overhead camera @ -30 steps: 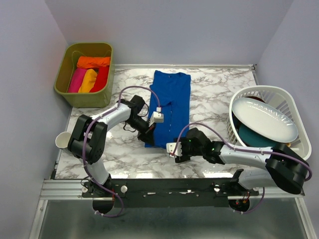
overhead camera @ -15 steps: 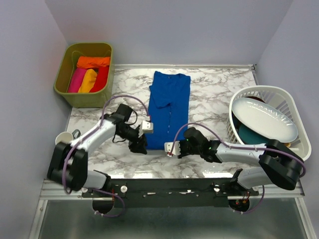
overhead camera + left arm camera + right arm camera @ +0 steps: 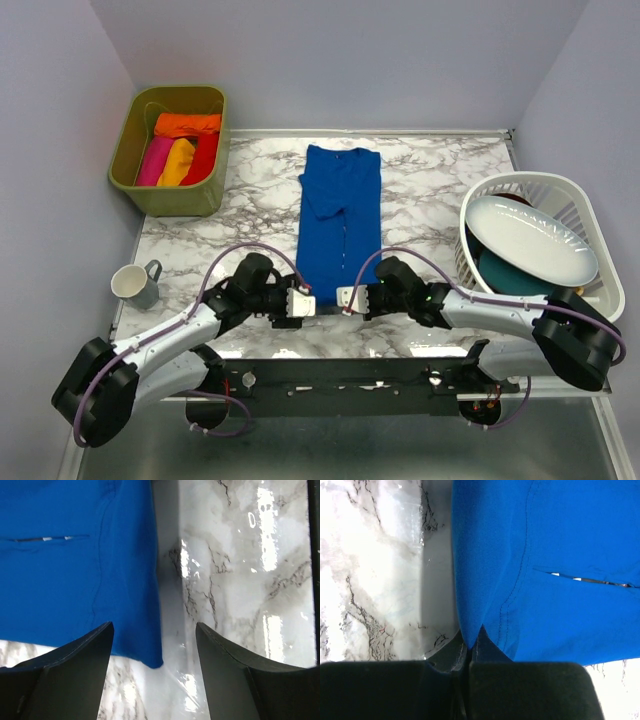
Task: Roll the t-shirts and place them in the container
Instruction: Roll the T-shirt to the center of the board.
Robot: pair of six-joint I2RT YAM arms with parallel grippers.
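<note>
Left jaws: wide open, straddling the blue t-shirt's [image 3: 338,215] near left corner, not gripping it.
Right jaws: pinched shut on its near right corner.
Shirt: long folded strip, flat mid-worktop [image 3: 430,175].
Change: left jaws have come from the shirt's left edge to the hem and opened; right jaws have closed.
</note>
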